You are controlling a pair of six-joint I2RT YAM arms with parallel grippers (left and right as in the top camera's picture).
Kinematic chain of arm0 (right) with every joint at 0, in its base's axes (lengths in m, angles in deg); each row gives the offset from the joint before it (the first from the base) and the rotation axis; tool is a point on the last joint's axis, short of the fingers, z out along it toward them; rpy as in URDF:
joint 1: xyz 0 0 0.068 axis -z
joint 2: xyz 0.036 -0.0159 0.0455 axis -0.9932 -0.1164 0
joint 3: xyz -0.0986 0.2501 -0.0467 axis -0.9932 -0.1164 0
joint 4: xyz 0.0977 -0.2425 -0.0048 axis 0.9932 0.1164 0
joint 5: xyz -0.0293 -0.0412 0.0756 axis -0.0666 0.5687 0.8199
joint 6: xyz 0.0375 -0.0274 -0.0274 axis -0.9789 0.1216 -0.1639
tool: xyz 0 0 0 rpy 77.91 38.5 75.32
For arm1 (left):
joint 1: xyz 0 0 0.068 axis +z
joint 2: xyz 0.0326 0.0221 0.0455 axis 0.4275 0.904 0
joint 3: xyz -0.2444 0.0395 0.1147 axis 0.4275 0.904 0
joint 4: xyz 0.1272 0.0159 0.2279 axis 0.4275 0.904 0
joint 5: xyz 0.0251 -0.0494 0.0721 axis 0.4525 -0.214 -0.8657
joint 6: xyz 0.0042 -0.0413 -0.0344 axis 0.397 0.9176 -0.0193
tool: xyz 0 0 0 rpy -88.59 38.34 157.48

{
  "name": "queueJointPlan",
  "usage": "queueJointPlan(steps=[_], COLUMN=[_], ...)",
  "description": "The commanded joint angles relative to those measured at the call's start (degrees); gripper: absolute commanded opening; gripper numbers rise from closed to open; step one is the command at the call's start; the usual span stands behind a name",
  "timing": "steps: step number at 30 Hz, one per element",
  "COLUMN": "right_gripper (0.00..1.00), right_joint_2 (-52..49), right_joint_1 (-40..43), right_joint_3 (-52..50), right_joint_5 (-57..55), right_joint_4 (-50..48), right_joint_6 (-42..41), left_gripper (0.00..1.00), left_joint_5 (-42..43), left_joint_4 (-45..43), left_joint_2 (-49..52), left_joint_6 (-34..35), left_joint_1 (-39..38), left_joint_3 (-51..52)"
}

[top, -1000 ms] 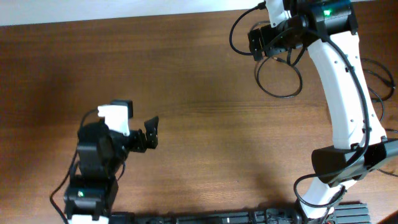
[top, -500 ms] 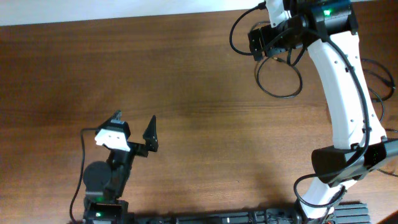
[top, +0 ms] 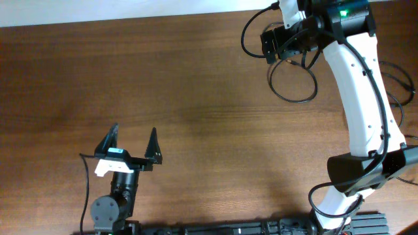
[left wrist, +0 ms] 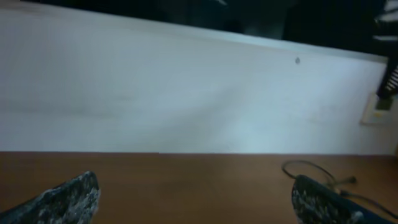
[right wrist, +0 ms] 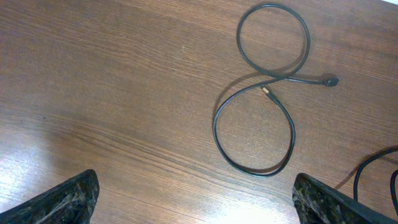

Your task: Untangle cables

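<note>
Flat on the wooden surface, far right corner, beneath the wide-apart, empty right fingers: thin black cable in a loose figure-eight. Well apart, near edge: left fingers, likewise spread, empty.

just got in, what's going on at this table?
Cable-untangling job. The right gripper hovers open above one cable lying in a loose figure-eight on the table, not touching it. The left gripper is open and empty at the opposite side, well away from it.
</note>
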Motion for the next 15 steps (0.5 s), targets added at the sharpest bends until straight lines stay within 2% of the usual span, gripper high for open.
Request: queueJointPlan(steps=[1, 11, 15], right_gripper=[0.99, 0.99, 0.99], right_joint_2=[1.49, 1.49, 1.49], right_joint_1=[0.04, 0.04, 0.04], right_joint_3=[0.96, 0.96, 0.96], right_joint_5=[-0.70, -0.70, -0.70], right_joint_4=[-0.02, -0.02, -0.02], right_joint_6=[0.33, 0.33, 0.33], left_gripper=[0.99, 0.99, 0.99], left_joint_5=[-5.01, -4.94, -4.92], left_joint_4=[3.65, 28.24, 29.73], left_joint_2=[-2.97, -13.03, -13.68], left_joint_6=[0.07, 0.07, 0.07], left_joint_1=[1.14, 6.21, 6.58], left_joint_3=[0.13, 0.13, 0.13])
